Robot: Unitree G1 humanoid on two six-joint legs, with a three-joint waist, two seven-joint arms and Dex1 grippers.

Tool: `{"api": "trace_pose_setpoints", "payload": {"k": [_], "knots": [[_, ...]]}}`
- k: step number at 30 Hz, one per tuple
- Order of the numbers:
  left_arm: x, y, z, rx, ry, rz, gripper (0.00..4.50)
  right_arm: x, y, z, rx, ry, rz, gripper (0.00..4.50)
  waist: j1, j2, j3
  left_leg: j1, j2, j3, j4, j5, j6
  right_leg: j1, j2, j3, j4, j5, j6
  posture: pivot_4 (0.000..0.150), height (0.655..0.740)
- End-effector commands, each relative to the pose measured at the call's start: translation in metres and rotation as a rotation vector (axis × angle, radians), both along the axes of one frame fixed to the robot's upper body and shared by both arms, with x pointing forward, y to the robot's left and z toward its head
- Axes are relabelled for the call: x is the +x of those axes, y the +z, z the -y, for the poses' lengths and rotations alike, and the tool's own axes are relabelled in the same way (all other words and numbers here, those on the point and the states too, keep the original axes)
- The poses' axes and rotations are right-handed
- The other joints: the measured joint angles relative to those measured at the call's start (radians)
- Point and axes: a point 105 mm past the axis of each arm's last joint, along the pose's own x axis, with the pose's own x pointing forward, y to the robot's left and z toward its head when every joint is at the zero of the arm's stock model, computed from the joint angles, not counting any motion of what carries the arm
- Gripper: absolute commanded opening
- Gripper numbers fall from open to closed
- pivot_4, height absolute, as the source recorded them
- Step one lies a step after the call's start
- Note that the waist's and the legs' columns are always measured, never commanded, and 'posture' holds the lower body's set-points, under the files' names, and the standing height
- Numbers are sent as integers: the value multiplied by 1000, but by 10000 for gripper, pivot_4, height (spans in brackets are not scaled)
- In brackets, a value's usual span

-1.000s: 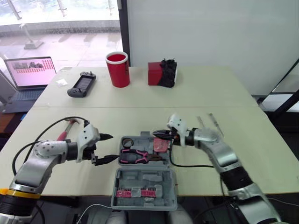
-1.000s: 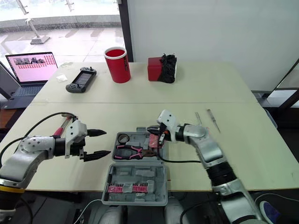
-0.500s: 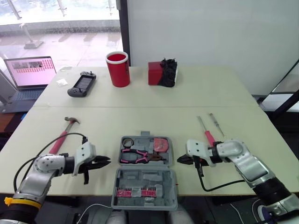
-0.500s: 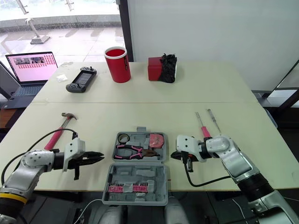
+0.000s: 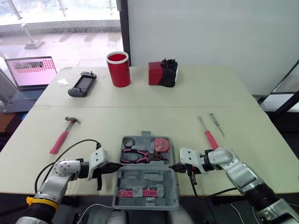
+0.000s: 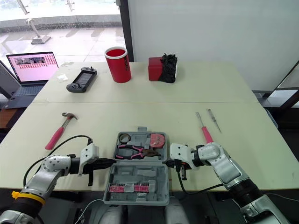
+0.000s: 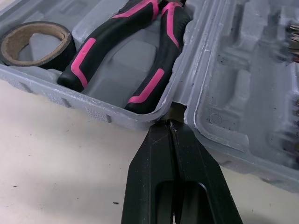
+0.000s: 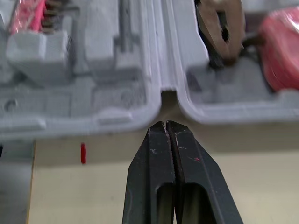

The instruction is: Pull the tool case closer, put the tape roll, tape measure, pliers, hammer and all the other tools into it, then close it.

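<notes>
The grey tool case (image 5: 145,179) lies open near the table's front edge. Its far half holds the black tape roll (image 5: 128,141), the pink-handled pliers (image 5: 140,156) and the red tape measure (image 5: 162,144). My left gripper (image 5: 113,167) is shut, its tips at the hinge notch on the case's left side (image 7: 171,122). My right gripper (image 5: 174,166) is shut too, tips just short of the hinge notch on the right side (image 8: 167,125). The hammer (image 5: 63,134) lies to the left, a pink-handled screwdriver (image 5: 207,132) and a thin tool (image 5: 216,124) to the right.
At the back of the table stand a red cup (image 5: 118,69), a red box with a black object (image 5: 162,73) and a game controller (image 5: 81,84). A laptop (image 5: 32,72) sits at the far left.
My left gripper has shut and moved in to the case's left hinge. My right gripper has left the tape measure in the case, swung out right and come back to the right hinge.
</notes>
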Motion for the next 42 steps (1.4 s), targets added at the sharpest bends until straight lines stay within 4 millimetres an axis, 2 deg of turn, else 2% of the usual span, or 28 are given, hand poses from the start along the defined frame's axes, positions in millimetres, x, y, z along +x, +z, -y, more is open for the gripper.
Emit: {"api": "trace_pose_setpoints", "payload": {"k": [1, 8, 15, 27, 42], "knots": [[-4, 0, 15, -21, -40, -3, 339, -3, 5, -17, 49, 35, 23, 0, 2, 0, 0, 0, 0, 0, 0, 0, 0, 0, 0, 0, 0, 0, 0, 1500, 7400], [-4, 3, 22, -37, -56, -21, 339, 2, 5, -17, 42, 12, 23, 0, 1, 0, 0, 1, 0, 0, 0, 0, 0, 1, 0, 0, 0, 0, 0, 1500, 7400], [10, 12, 22, -14, -41, 7, 339, 18, 10, -12, 41, -21, 41, 0, 1, 0, 0, 1, 0, 0, 1, 0, 0, 1, 0, 0, 0, 0, -1, 1500, 7400], [25, 18, 21, 6, -4, 68, 339, 36, 7, -13, 24, -43, 50, 0, -4, 0, 0, 1, 0, 0, 1, 0, 0, 1, 0, 0, 0, 1, -1, 1500, 7400], [40, 23, 17, 29, 41, 124, 339, 36, 2, -13, 24, -59, 38, 0, -6, 0, 0, 1, 0, 0, 1, 0, 0, 1, 0, 0, 0, 1, -1, 1500, 7400]]}}
